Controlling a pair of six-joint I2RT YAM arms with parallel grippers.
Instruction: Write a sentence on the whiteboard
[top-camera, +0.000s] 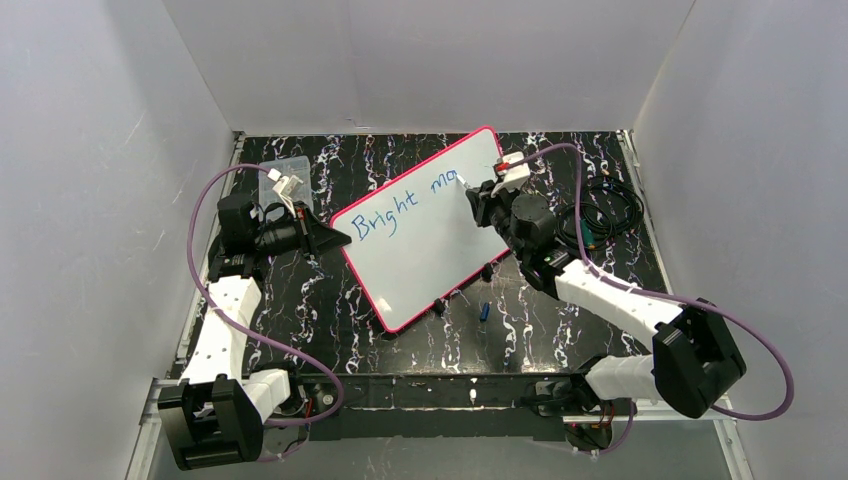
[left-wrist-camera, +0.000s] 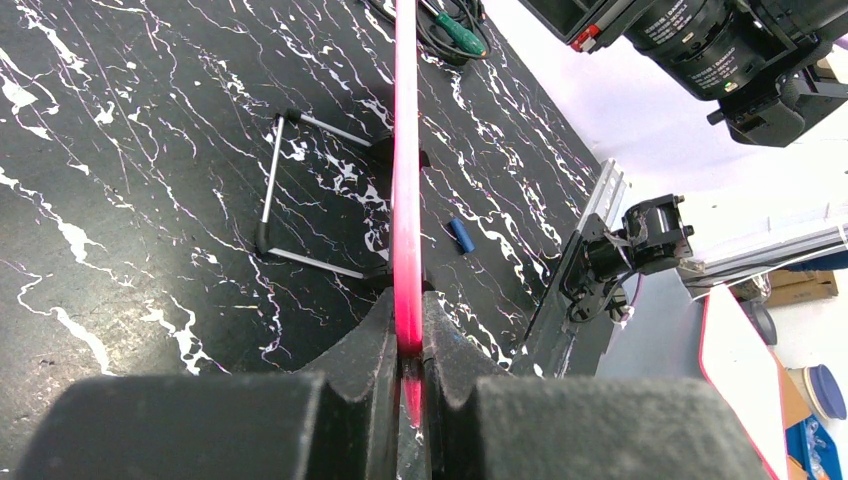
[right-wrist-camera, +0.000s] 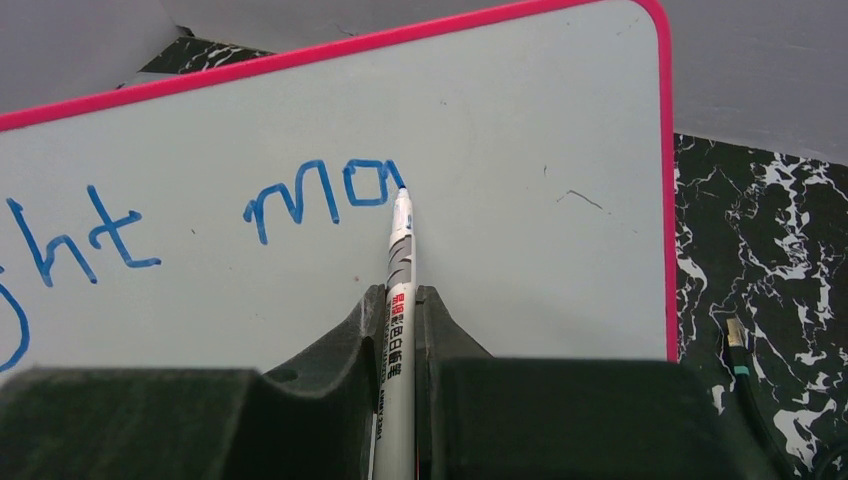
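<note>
Pinches a white marker in the right gripper, barrel in line with the fingers so the blue tip meets the whiteboard at a slant. Touches down just past the "o" of "mo", in the upper middle of the whiteboard, well inside its right rim. Reads "Bright mo": the sentence seemingly under half done, with room on the whiteboard for the rest. Clamps the whiteboard's pink rim at its left edge in the left gripper, likely to brace it against the push of the tip. Props the whiteboard from behind on a wire easel. Shows a small blue cap on the table just below the whiteboard's near edge, a clear plastic box beyond its left corner, and coiled cables off its right side.
</note>
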